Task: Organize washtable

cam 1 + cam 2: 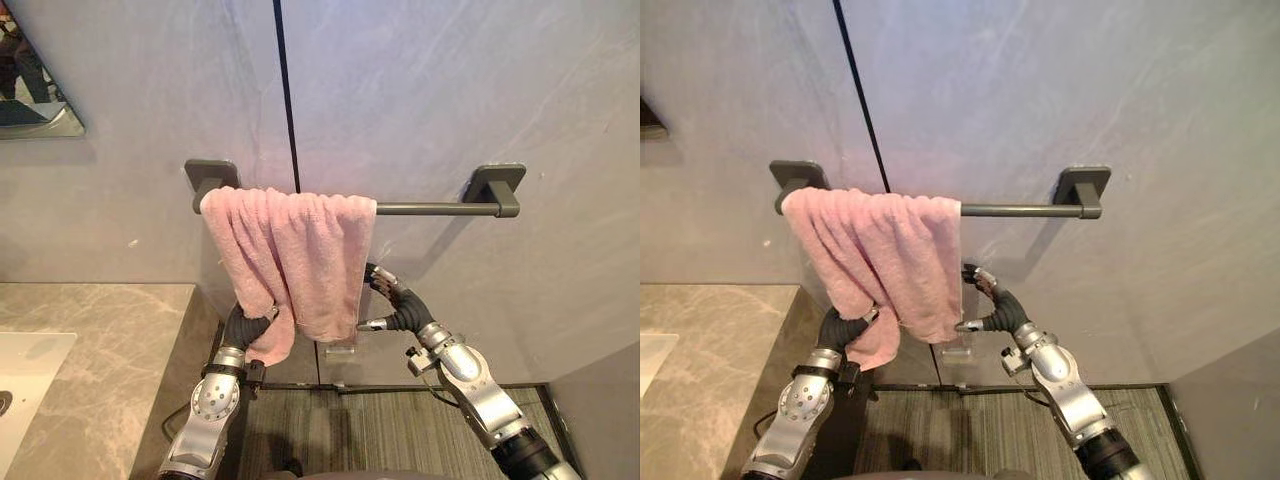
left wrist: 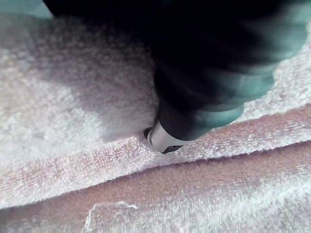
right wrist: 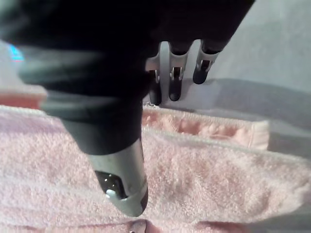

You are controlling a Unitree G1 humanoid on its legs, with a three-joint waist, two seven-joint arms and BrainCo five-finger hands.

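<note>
In the head views, one pink towel [image 1: 295, 260] hangs bunched on the left end of one dark towel bar [image 1: 430, 209] on the wall, beside one stone table [image 1: 110, 340] with one white sink [image 1: 25, 370] cut off at the edge. The left hand [image 1: 248, 325] is pushed up into the towel's low corner and the right hand [image 1: 398, 303] sits just beside its right edge. In the left wrist view one silver tip pokes into a towel fold and the rest is hidden, so I cannot tell its grip, while the right wrist view shows straight fingers holding nothing, with the towel close by.
</note>
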